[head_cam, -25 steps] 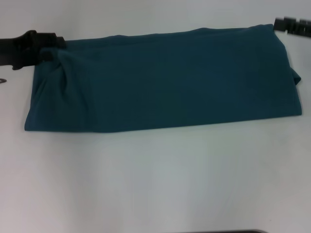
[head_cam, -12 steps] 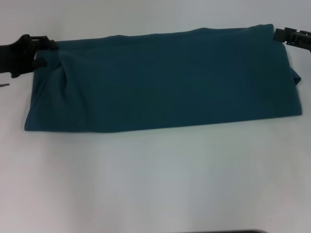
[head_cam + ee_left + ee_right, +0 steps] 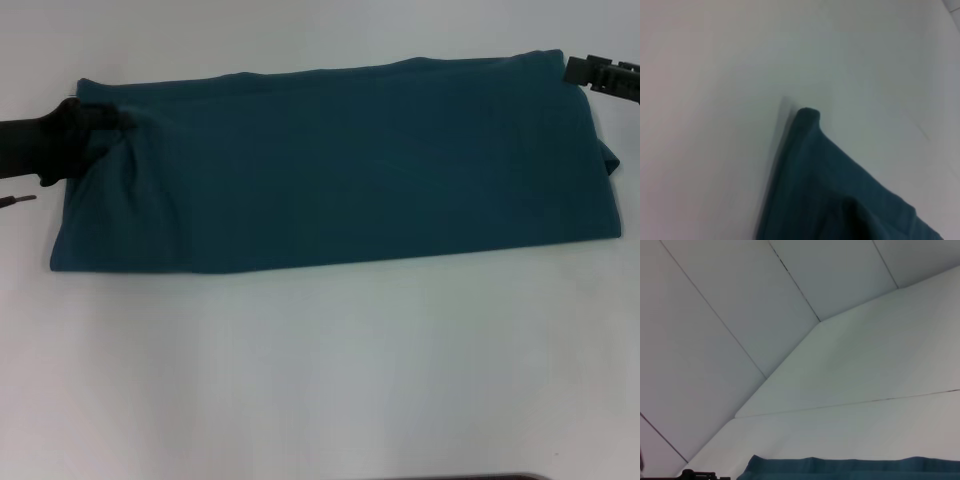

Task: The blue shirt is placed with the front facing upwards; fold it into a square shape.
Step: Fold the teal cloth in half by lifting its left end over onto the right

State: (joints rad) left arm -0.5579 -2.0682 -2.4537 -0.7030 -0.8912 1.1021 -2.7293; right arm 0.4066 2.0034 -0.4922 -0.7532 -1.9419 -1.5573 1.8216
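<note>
Blue shirt (image 3: 340,165) lying as a long folded band on the white table (image 3: 320,380). Left gripper (image 3: 75,125) part open at its bunched left end; right gripper (image 3: 585,72) hovering near the opposite corner, closure indeterminable. Soft, limp cloth; corners probably best holds

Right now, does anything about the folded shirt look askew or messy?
Yes. The blue shirt lies as a long band, but its left end is bunched into creases where the left gripper meets it. At the right end, an under layer pokes out past the edge. The right gripper hovers near the far right corner.
</note>
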